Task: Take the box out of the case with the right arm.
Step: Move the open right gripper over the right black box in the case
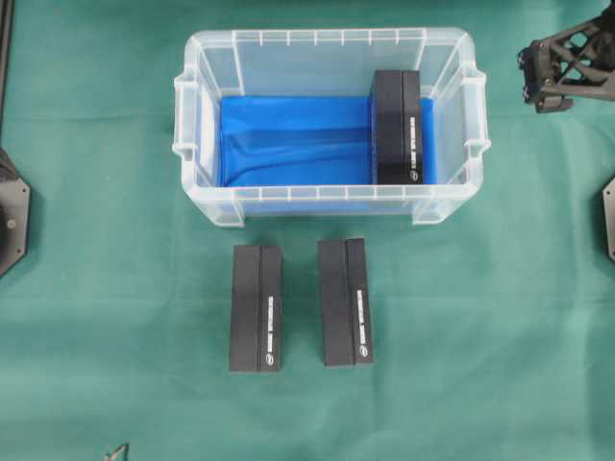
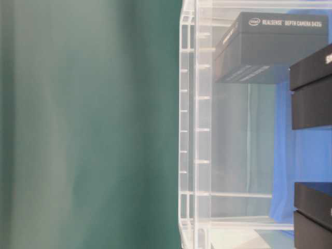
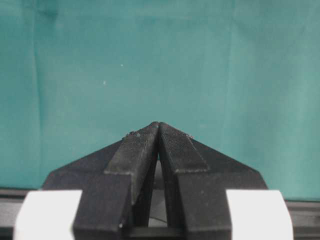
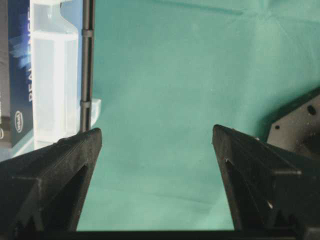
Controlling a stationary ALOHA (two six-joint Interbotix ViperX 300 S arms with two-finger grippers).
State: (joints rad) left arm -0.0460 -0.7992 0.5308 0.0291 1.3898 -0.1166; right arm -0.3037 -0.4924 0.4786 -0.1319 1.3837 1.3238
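The case (image 1: 327,58) is a clear tub with a blue bottom, at the back middle of the green cloth. One black box (image 1: 397,127) stands inside it against the right wall. It also shows through the clear wall (image 2: 194,129) as a box (image 2: 275,46) with white lettering. My right gripper (image 1: 543,82) hovers outside the case, to the right of its far right corner. In the right wrist view the right gripper (image 4: 157,132) is open over bare cloth, with the case (image 4: 55,75) at the left. My left gripper (image 3: 159,125) is shut on nothing.
Two more black boxes (image 1: 257,307) (image 1: 346,302) lie side by side on the cloth in front of the case. Black arm bases sit at the left edge (image 1: 10,216) and the right edge (image 1: 609,216).
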